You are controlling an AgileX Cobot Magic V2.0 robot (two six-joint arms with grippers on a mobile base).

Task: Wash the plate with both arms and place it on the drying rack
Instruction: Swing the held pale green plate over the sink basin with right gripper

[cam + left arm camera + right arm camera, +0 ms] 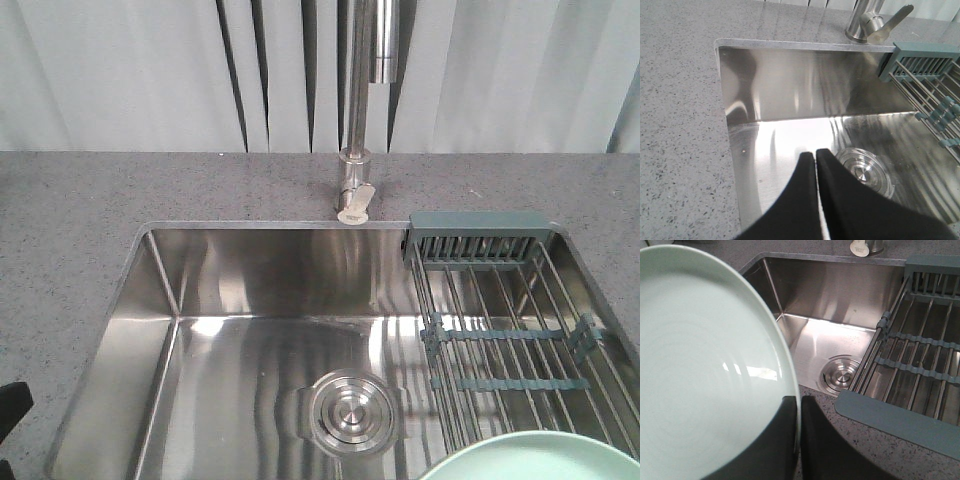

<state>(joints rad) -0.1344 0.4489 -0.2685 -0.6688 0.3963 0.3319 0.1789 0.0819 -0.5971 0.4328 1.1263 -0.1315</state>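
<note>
Right wrist view: right pincer tight on plate rim; left pincer fully closed, empty.

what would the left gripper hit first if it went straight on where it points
Likely the sink floor, beside the drain strainer. The left gripper, shut and empty, points mostly forward and slightly down over it; depth is unclear.
</note>
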